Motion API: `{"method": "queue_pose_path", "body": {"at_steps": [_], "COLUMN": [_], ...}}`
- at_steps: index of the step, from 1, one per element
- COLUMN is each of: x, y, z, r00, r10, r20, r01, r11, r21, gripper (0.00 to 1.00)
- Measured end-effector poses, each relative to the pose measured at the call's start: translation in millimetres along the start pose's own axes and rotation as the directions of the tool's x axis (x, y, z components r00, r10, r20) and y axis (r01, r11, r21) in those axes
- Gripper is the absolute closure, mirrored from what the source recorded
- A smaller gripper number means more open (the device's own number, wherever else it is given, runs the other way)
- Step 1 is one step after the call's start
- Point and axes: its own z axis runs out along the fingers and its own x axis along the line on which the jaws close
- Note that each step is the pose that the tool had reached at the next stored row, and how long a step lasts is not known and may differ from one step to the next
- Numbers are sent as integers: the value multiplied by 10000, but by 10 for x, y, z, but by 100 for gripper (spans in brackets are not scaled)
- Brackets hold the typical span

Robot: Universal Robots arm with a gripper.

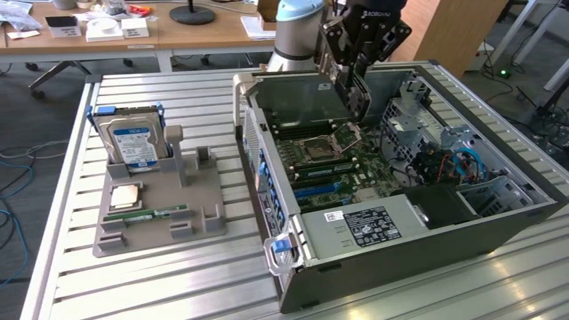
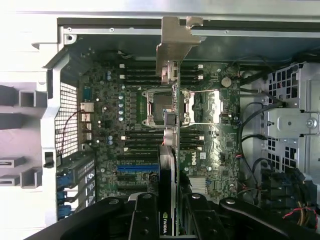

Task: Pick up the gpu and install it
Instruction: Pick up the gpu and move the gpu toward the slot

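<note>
Exterior view, from its left: well away from your tool, a grey holder [image 1: 202, 220] on the table [image 1: 142, 287] carries a hard drive [image 1: 133, 143] standing upright, with a cpu [image 1: 124, 195] and a memory stick [image 1: 146, 215] lying flat. Nearer the tool, the open case [image 1: 356, 250] lies on its side with the motherboard [image 1: 320, 167] facing up. Your tool [image 1: 348, 63] hangs over the case's far end, clamped on the gpu [image 1: 354, 100]. The card hangs on edge below the tool, well above the motherboard, around the height of the case's rim.

Wrist view: the fingers [image 2: 145, 215] grip the gpu [image 2: 169, 165] from both sides. Its pale bracket [image 2: 175, 45] sits at the end farthest from the tool [image 2: 170, 202], beside the case wall. The socket [image 2: 165, 107] lies under the card.
</note>
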Motion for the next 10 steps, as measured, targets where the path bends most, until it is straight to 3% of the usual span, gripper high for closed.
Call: {"method": "queue_pose_path", "body": {"at_steps": [5,10], "x": [-101,-104], "y": [3,3], "z": [3,3], "r00": [10000,10000], "r10": [0,0], "r20": [-1,0], "r01": [0,0], "r11": [10000,10000], "r21": [1,0], "gripper": [74,74]}}
